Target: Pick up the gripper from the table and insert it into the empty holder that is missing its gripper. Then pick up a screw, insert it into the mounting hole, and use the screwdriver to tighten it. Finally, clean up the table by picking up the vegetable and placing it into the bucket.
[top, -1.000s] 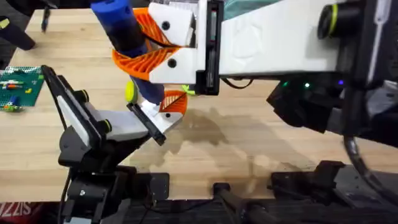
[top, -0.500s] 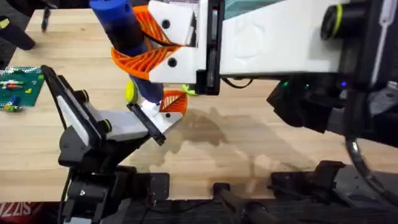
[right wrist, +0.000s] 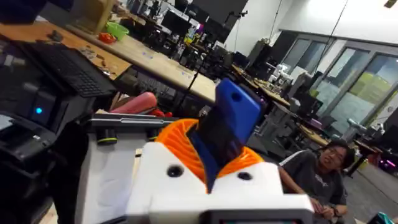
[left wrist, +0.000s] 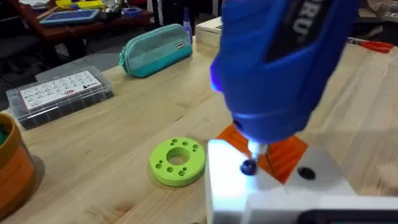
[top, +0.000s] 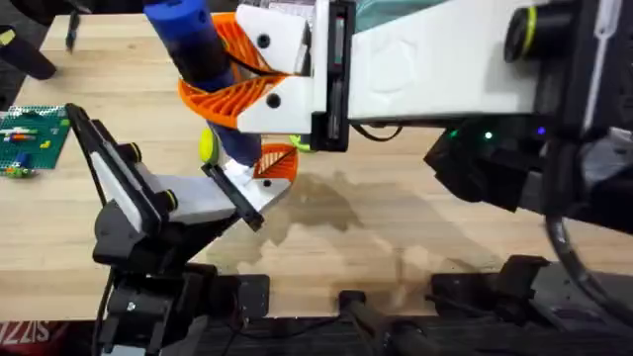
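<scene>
My right gripper (top: 232,74), white with orange ribbed pads, is shut on the blue screwdriver (top: 193,44) and holds it upright and slightly tilted; the right wrist view shows the same grip (right wrist: 211,155). The screwdriver (left wrist: 280,68) has its dark tip on a small screw (left wrist: 249,167) in the white holder (left wrist: 277,186). The orange gripper (left wrist: 283,155) sits in that block. My left gripper (top: 262,178) is at the holder, beneath the screwdriver. A yellow-green vegetable (top: 299,144) peeks out under the right gripper. The orange bucket (left wrist: 12,171) stands at the edge of the left wrist view.
A green ring-shaped disc (left wrist: 178,162) lies beside the holder. Farther off are a clear parts box (left wrist: 59,93), a teal pouch (left wrist: 155,46) and a red-handled tool (left wrist: 373,45). A green brick board (top: 25,138) rests at the table's left edge.
</scene>
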